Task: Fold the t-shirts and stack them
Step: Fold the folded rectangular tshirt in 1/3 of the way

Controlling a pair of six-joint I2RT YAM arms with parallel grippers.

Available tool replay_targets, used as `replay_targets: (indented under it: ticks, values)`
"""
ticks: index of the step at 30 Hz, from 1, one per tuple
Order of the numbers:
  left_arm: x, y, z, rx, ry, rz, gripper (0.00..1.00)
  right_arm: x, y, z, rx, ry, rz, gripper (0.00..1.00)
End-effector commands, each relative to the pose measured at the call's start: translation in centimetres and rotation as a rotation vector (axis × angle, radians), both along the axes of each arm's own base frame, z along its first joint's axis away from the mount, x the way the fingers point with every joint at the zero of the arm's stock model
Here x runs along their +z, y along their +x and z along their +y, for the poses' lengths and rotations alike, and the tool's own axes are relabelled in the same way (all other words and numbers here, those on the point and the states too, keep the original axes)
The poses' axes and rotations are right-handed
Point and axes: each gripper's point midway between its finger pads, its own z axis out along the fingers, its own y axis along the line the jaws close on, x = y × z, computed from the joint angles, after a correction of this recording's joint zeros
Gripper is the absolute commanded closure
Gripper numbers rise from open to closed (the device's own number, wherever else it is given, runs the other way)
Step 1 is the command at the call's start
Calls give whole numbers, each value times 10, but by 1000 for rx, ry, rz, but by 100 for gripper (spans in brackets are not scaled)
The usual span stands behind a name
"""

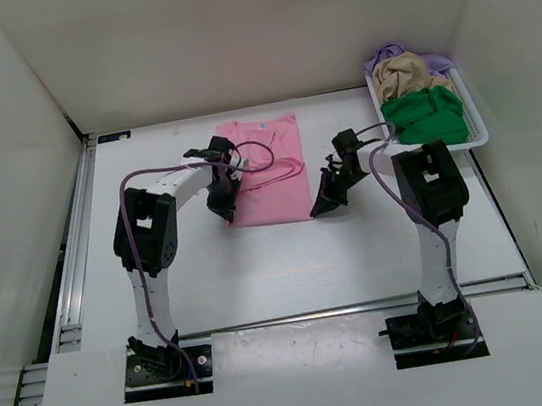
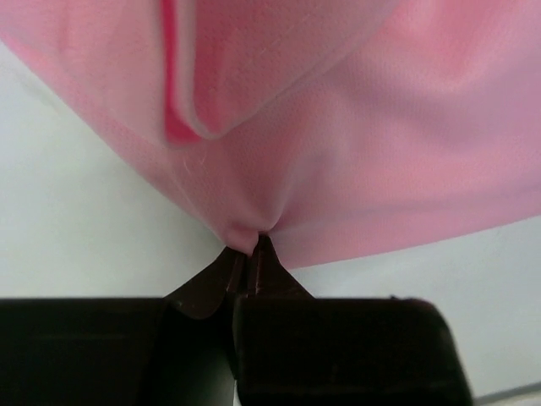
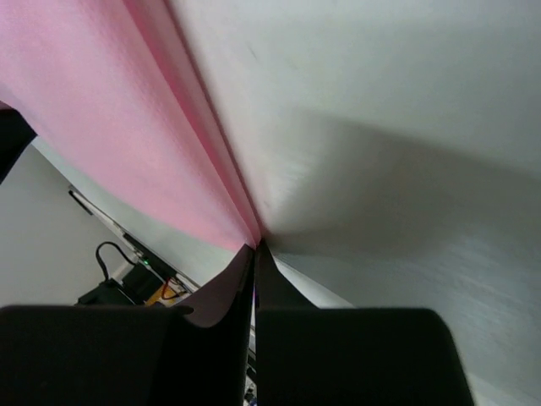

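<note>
White basket (image 1: 477,137) rt of pink shirt (image 1: 273,177), holds green shirt (image 1: 424,118).

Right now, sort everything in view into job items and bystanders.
Job: pink t-shirt, pinched by left claw and right claw; green t-shirt; tan t-shirt; lavender t-shirt.
Bystanders: white mesh basket holding those three; table.

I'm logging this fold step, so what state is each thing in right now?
pink t-shirt: flat on the table, sides folded in
left pincer: shut on its near left corner
right pincer: shut on its near right corner
green t-shirt: crumpled in the basket
tan t-shirt: crumpled in the basket
lavender t-shirt: crumpled, mostly hidden
basket: upright, holding three shirts
</note>
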Motion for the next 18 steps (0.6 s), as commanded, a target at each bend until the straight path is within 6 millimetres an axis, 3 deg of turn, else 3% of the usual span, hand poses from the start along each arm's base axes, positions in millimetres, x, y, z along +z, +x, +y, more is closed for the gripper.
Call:
replay_targets:
  ticks: [1,2,3,5,6,9,13,18]
  values:
    - [12,-40,12,-38,90,11,90,8,-24,-21,-1,-68,9,100]
    - [5,-58,16,-55,121,39,90,9,-31,-23,-1,-72,22,100]
    - [5,-65,19,-62,139,41,90,21,-36,-23,1,-54,4,100]
    - [12,-79,21,-93,174,16,90,20,-60,-27,20,-64,30,100]
    - [5,-98,26,-110,196,56,90,31,-67,-26,42,-55,-9,100]
    - [2,-130,30,-170,239,79,85,32,-100,-33,85,-91,1,100]
    - [-4,-143,27,-230,296,80,85,20,-129,-51,134,-169,29,100]
    - [-10,-140,28,-239,344,95,85,12,-136,-68,152,-261,33,100]
